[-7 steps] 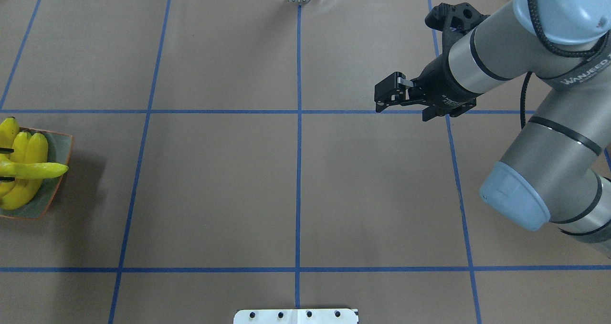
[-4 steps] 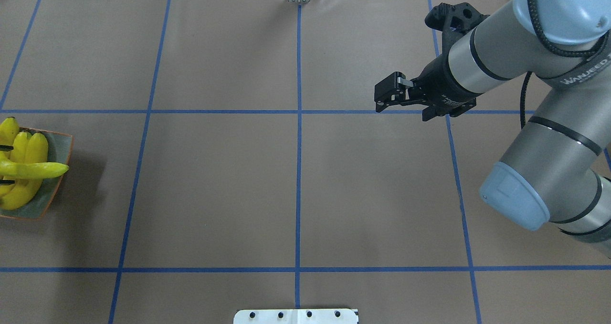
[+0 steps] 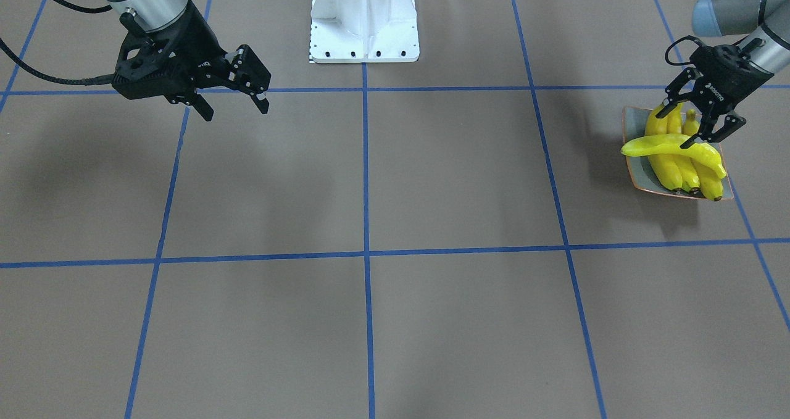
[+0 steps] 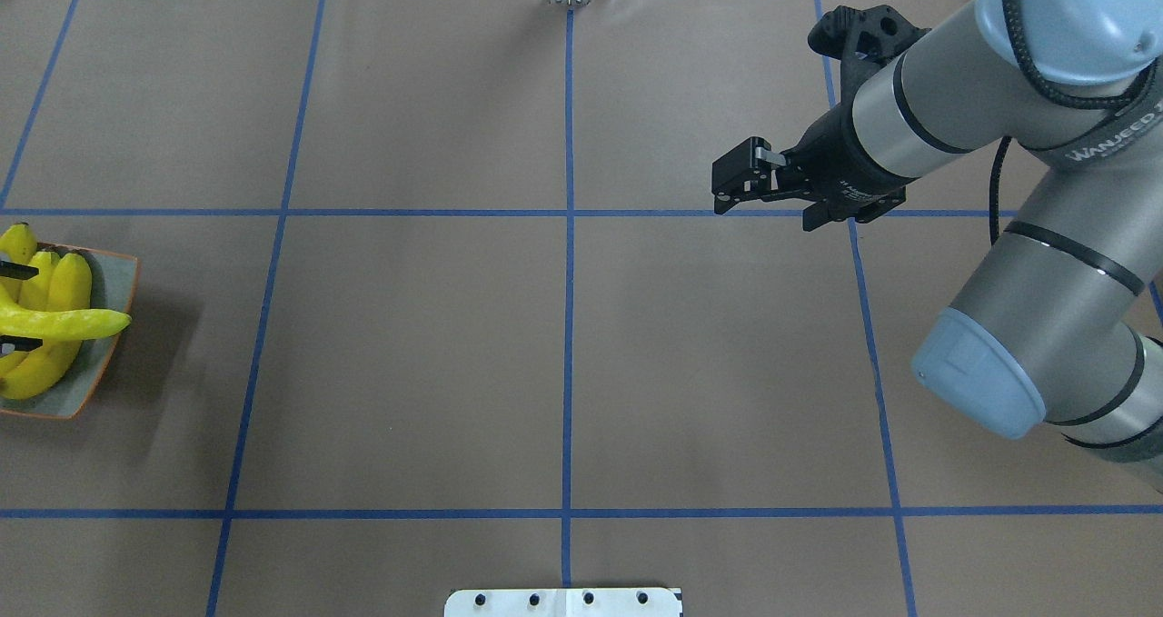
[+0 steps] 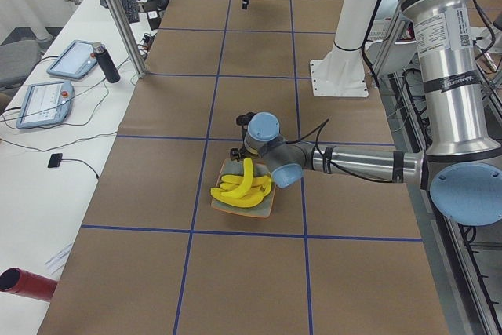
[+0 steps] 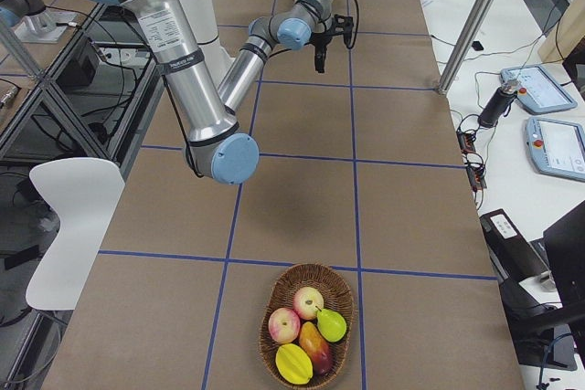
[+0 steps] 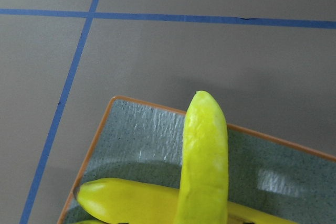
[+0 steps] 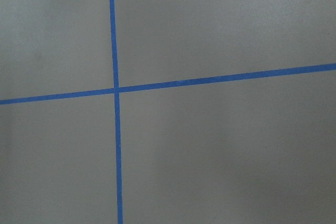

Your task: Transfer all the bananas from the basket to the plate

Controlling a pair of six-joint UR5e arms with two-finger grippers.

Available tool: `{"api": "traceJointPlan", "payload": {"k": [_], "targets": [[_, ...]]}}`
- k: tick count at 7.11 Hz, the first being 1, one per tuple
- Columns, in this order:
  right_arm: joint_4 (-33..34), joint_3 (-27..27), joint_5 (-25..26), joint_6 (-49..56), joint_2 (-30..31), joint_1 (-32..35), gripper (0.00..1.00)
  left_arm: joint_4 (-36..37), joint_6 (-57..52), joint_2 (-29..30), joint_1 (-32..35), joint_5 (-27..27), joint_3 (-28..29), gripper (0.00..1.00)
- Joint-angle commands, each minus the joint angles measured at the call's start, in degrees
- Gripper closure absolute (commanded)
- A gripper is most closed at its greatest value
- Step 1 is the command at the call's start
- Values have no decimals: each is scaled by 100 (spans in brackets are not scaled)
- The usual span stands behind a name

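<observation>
Bananas (image 3: 679,169) on the plate (image 3: 640,171) at frame right: the top one (image 3: 654,145), lying crosswise, is risking a roll-off if the left end effector (image 3: 688,126), straddling it spread wide, brushes it. The other three are looking glossy, bright yellow, dark-tipped. The right end effector (image 3: 234,107) is hanging wide, empty.

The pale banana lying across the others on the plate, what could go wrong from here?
The pale banana rests crosswise on the other bananas, its tip reaching the rim of the plate; it may roll off. The left gripper, open, straddles it closely, so lifting away could snag and drag it.
</observation>
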State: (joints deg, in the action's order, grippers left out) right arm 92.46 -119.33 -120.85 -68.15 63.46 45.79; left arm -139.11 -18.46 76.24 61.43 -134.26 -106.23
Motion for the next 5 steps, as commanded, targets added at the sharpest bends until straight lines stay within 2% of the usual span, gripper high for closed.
{"api": "traceJointPlan", "payload": {"k": [1,3,5], "targets": [[0,7,-9,64,0,26,0,1145,786,23,-8,-205,-957,1],[9,-2,-105,222,139,253,0,1560,2060,84,36,-294,-1180,0],[79,33,-420,975,438,692,0,3302,2048,643,359,-294,-1425,0]]}}
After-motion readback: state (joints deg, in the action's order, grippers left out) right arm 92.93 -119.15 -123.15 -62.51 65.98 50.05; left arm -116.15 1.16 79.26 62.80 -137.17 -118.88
